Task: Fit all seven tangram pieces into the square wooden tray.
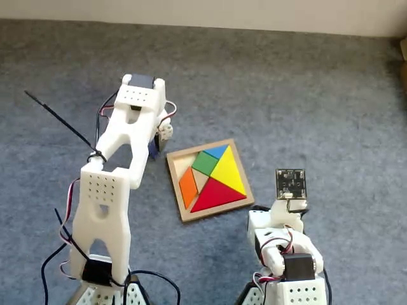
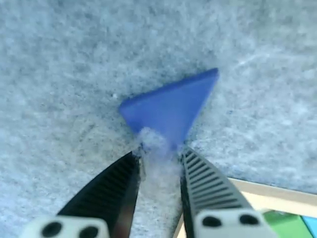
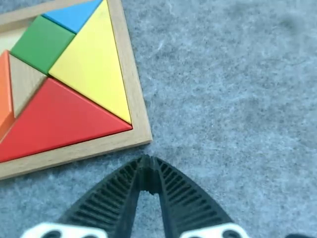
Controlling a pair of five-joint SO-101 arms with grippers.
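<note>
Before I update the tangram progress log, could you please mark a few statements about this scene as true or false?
1. The red triangle lies inside the tray. True.
2. The dark blue triangle is already in the tray. False: it lies on the carpet outside it, one corner between the open fingers of the left gripper.
3. The right gripper is shut and holds nothing. True.
4. The tray is completely filled. False: a triangular gap of bare wood shows between the orange piece, the green square and a corner of the tray.
</note>
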